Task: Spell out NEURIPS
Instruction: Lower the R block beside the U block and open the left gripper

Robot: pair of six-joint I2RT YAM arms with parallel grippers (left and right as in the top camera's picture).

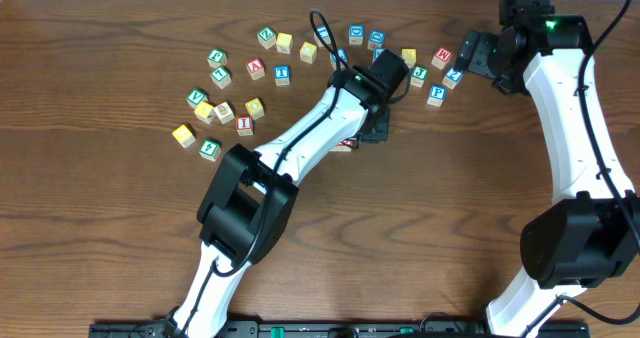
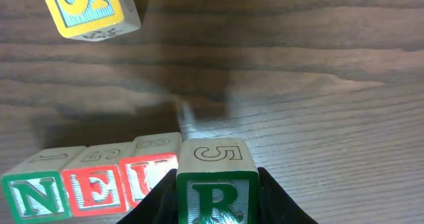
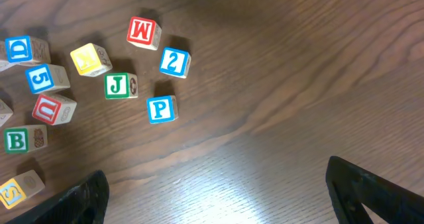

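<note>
The left fingers [image 2: 158,207] are closed partway on the green R cube [image 2: 217,196], held just beside the U [image 2: 149,177] at the right end of the row N [image 2: 33,199], E [image 2: 98,192], U. The left wrist view shows this row best; overhead, the left arm [image 1: 300,143] covers part of it. A yellow S cube [image 2: 89,8] lies beyond the row on bare worktop [image 2: 318,85]. The right fingers [image 3: 371,191] stand wide apart and empty, near the blue P cube [image 3: 161,109]. Bare worktop fills the right side of that view.
</note>
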